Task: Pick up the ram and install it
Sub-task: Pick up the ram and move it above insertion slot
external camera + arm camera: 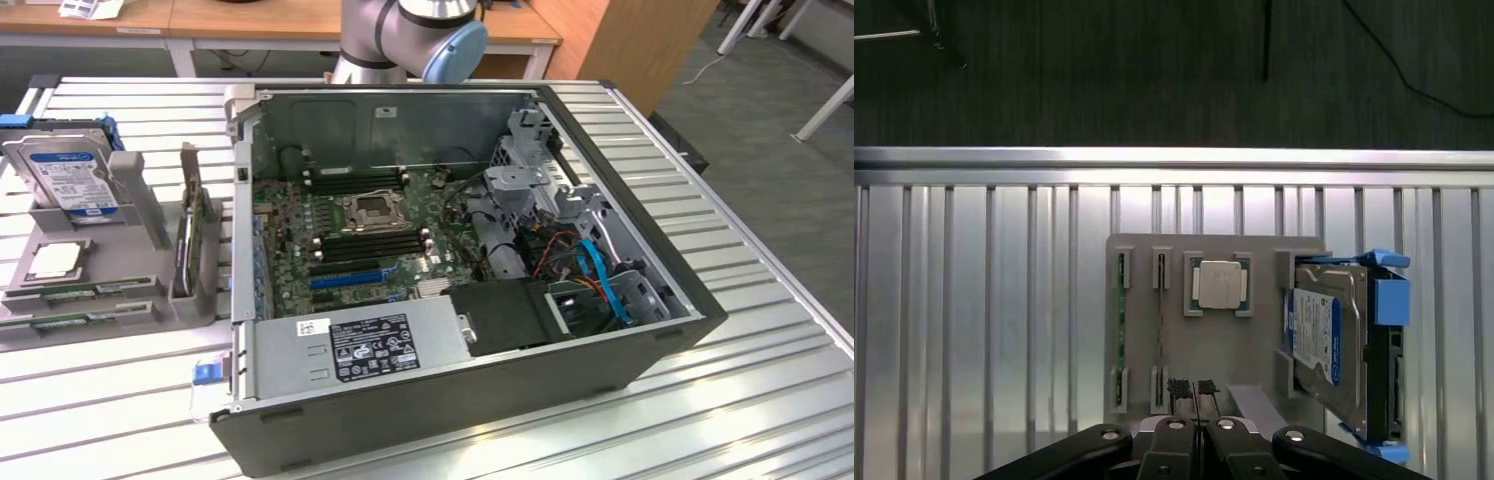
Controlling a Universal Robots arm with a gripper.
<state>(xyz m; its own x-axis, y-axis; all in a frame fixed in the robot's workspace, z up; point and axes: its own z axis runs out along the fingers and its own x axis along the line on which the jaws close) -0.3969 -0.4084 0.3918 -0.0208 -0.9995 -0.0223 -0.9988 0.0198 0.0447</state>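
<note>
Two ram sticks lie edge-up in the slots of a grey holder [1254,250]. One ram [1121,330] shows as a thin green strip and a second ram [1159,330] as a darker line beside it. In the exterior view the same ram sticks [80,291] sit at the holder's near corner, on that view's left. My gripper [1193,386] hangs above the holder, shut with nothing between its fingertips [1179,386], close to the end of the darker stick. The open computer case [641,330] shows the motherboard [441,200] with its black memory slots [374,243].
The holder also carries a silver processor [1218,285], a hard drive with a blue-white label [1319,335] in a blue frame, and an upright expansion card [200,235]. Everything rests on a slatted metal table [747,400]. The arm's base [400,40] stands behind the case.
</note>
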